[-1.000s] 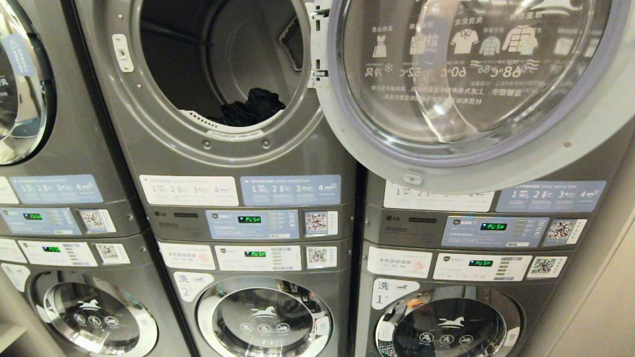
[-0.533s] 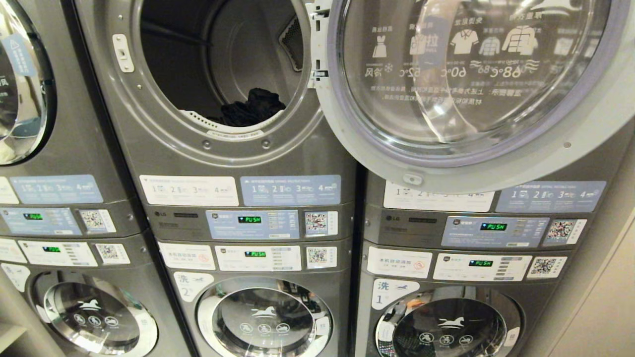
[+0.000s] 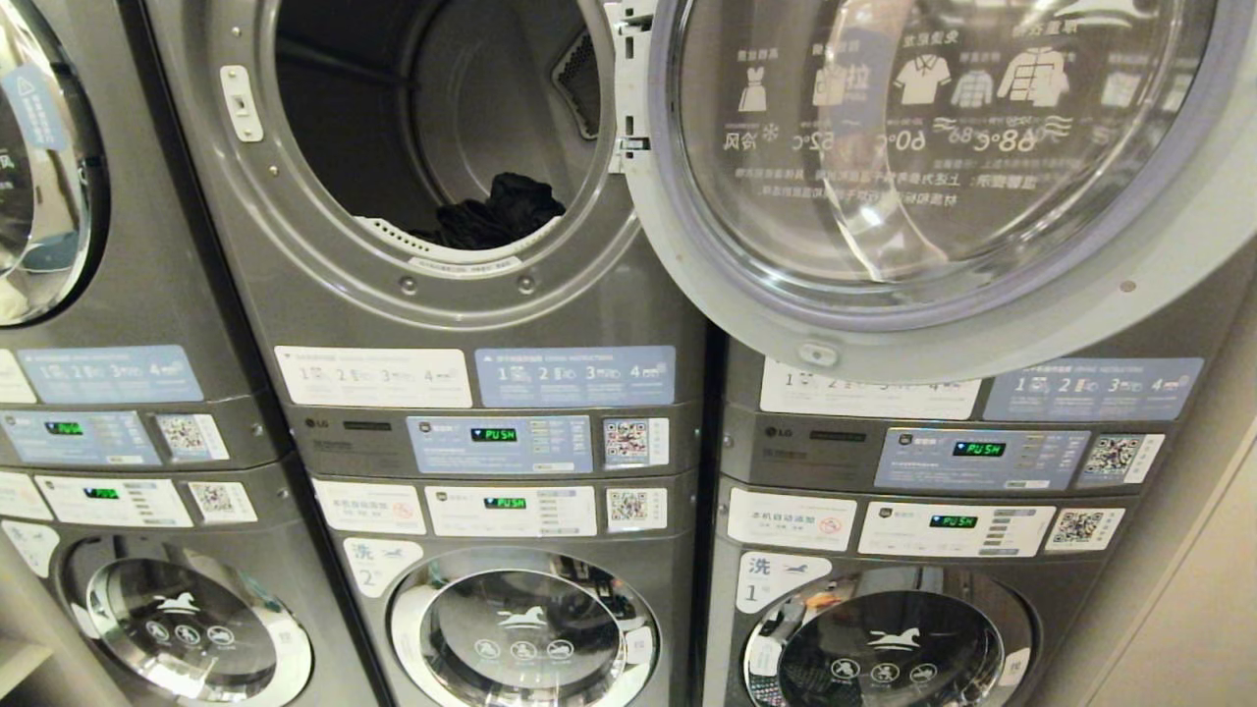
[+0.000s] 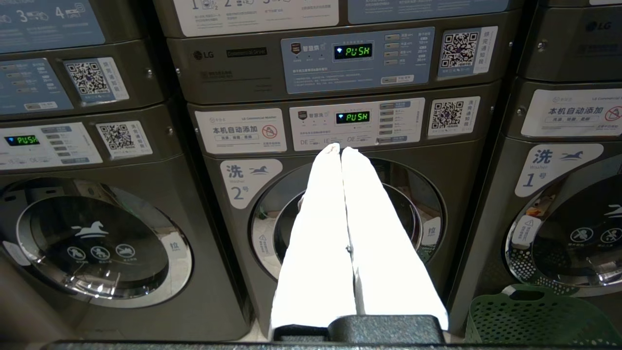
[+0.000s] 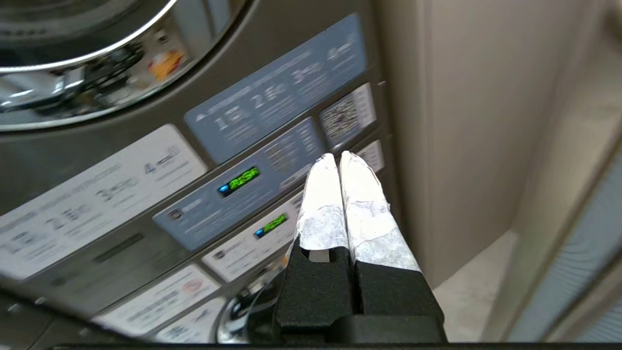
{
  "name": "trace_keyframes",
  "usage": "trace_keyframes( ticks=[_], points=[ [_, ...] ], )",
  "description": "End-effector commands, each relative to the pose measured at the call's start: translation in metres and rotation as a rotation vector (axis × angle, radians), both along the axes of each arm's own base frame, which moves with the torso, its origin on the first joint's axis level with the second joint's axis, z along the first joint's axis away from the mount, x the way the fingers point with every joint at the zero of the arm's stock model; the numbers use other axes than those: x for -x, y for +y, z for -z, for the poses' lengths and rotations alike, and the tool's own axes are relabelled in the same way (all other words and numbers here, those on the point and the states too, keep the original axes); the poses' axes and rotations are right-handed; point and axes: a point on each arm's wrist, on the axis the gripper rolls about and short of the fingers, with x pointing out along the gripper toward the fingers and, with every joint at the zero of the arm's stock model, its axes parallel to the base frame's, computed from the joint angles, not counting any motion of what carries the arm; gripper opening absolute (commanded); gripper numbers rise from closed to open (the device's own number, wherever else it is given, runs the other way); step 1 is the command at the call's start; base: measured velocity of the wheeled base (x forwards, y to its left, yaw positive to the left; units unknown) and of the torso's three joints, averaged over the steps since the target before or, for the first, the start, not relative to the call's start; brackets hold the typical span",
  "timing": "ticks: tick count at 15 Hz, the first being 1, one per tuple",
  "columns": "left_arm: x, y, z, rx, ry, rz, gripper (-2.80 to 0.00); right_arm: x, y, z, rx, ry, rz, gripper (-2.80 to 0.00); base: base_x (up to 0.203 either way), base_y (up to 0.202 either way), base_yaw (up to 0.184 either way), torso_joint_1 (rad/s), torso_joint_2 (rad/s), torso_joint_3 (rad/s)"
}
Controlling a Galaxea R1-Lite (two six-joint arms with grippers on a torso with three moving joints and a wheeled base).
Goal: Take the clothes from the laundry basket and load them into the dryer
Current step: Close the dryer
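While the left end effector (image 4: 341, 148) faces washers, fingers together, the right end effector (image 5: 338, 155) tilts, empty and pressed together.

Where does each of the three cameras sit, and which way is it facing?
Head view: on the head, facing the open dryer drum, dark clothes inside, door swung right; no arm shows.
Left wrist view: behind the shut left gripper, facing washer 2; green basket beside.
Right wrist view: behind the shut right gripper, tilted, facing a control panel by the wall.
Shared: head and left wrist both show washer 2.
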Motion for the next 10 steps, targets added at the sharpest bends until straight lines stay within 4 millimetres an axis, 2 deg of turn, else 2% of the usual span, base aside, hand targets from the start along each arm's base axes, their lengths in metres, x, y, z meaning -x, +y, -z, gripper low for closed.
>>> trace_keyframes(
  ticks=[1,4,7,10],
  points=[
    [0.000,0.000,0.000,0.000,0.001,0.000,-2.80,-0.008,-0.011,0.005,-0.030,-0.008,-0.067,-2.80,0.000,0.000,0.000,0.000,0.00,0.000],
    [0.000,0.000,0.000,0.000,0.001,0.000,-2.80,-0.019,-0.024,-0.006,-0.011,-0.180,-0.336,-2.80,0.000,0.000,0.000,0.000,0.00,0.000],
    [0.000,0.000,0.000,0.000,0.001,0.000,-2.80,-0.048,-0.041,-0.010,0.025,-0.342,-0.432,-2.80,0.000,0.000,0.000,0.000,0.00,0.000],
    [0.000,0.000,0.000,0.000,0.001,0.000,-2.80,-0.069,-0.050,-0.004,0.090,-0.415,-0.571,-2.80,0.000,0.000,0.000,0.000,0.00,0.000]
  ],
)
